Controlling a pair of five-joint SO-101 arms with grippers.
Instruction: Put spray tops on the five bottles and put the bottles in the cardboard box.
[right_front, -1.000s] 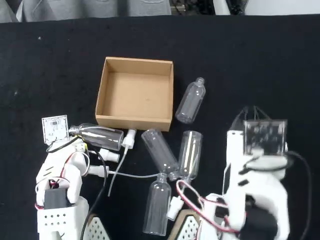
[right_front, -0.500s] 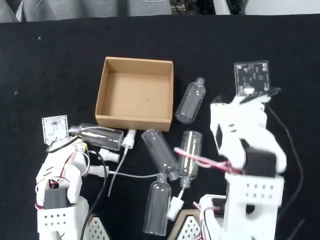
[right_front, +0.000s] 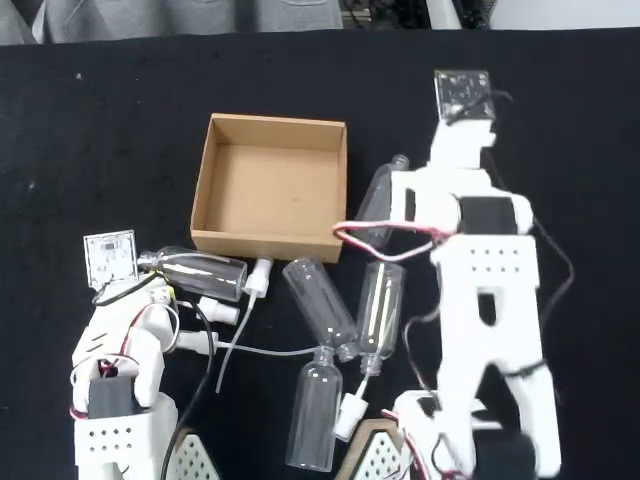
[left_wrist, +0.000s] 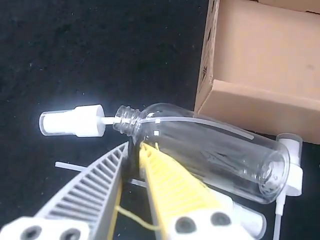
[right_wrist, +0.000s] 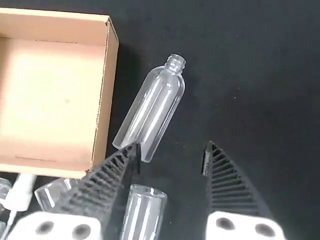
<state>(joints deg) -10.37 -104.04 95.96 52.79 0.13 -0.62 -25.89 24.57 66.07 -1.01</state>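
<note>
A clear bottle (left_wrist: 205, 145) lies beside the cardboard box (left_wrist: 260, 65). A white spray top (left_wrist: 72, 122) lies just off its neck, with its tube running into the bottle. My left gripper (left_wrist: 134, 147) is shut right by that neck, holding nothing; it also appears in the high view (right_front: 155, 288). My right gripper (right_wrist: 171, 146) hangs open above the base end of another uncapped bottle (right_wrist: 152, 110), which lies to the right of the box (right_front: 270, 190). The right arm (right_front: 480, 260) covers part of this bottle (right_front: 378, 205) in the high view.
Three more uncapped bottles (right_front: 320, 300) (right_front: 380, 305) (right_front: 312, 405) lie in front of the box. Loose spray tops (right_front: 218, 312) lie at the box's front corner (right_front: 258, 278), beside the left arm and near the front bottle (right_front: 350, 412). The box is empty.
The right arm has swung from the front right of the table down and back, and now stands over the bottle beside the box. The left arm has not moved.
</note>
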